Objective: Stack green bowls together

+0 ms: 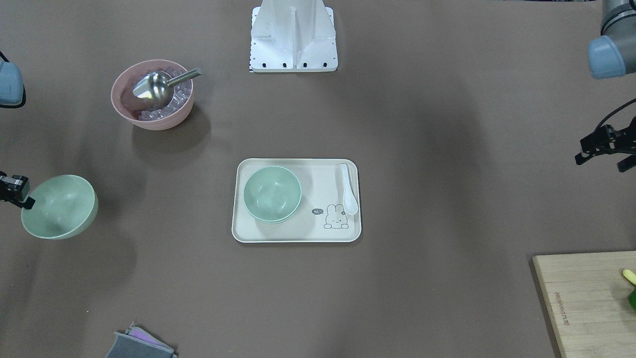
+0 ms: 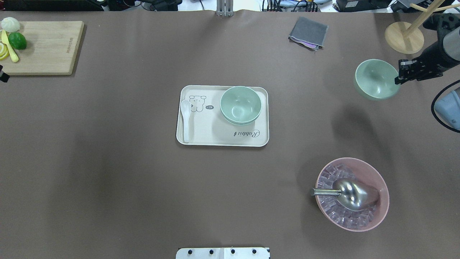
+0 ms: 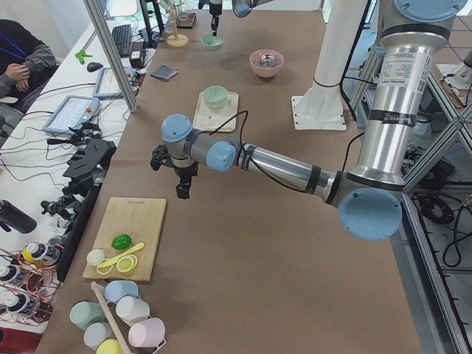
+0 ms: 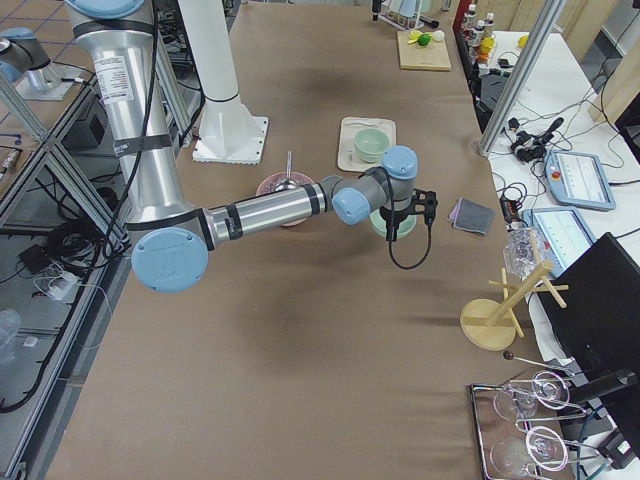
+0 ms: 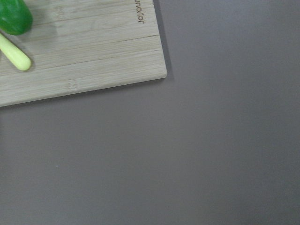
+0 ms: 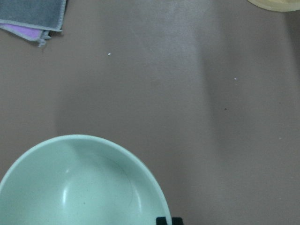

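Our right gripper is clamped on the rim of a green bowl in the front-facing view. The bowl is tilted and off the table, well apart from the tray, on the robot's right of it. On the tray we see two nested bowls of the same green, with a white spoon lying at the tray's other end. A pink bowl of ice with a metal scoop stands apart from the tray, toward the robot's base. Our left gripper hangs far from the tray on the robot's left. Its fingers look spread, with nothing between them.

From overhead we find the right gripper pinching the green bowl on the side away from the tray. The bowl's shadow lies apart from it on the table. A cutting board with a lime lies far off the tray's opposite side.

From the left end, we see the left gripper pointing down between the cutting board and the tray.

From the right end, the right gripper hides part of the green bowl, nearer us than the tray.

Our left wrist camera shows a corner of the cutting board.

Our right wrist camera shows the green bowl with a dark fingertip at its rim, and a folded cloth beyond.
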Controlling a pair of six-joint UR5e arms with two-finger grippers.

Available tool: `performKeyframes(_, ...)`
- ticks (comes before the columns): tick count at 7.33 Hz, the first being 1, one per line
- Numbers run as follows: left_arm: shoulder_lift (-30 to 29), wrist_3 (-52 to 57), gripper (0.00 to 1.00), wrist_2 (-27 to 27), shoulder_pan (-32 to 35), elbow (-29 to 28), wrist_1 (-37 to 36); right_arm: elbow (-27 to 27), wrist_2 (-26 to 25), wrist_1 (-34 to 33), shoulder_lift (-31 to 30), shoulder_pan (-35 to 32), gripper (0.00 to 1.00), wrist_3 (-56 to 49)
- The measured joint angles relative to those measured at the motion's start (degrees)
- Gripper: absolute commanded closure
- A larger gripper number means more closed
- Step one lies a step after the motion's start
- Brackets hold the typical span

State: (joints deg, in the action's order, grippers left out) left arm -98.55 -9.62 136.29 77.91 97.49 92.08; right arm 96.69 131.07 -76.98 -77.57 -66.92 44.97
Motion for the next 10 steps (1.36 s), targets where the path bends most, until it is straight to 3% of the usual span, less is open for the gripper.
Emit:
performKeyframes(3, 2.6, 18.1, 0.01, -1.1, 9.5, -0.7, -8.6, 5.0, -0.5, -6.1, 4.8, 4.4, 1.00, 6.5)
performKeyframes(5, 7.7, 26.3, 0.01, -1.4, 12.6, -1.4, -8.1, 5.2, -0.7, -6.5, 8.5, 7.5, 1.00, 11.6)
performKeyframes(10, 10.0, 29.6, 0.01, -1.3, 14.5, -2.5, -7.1, 3.5, -5.2, -6.9, 17.9, 17.1, 1.00, 27.8)
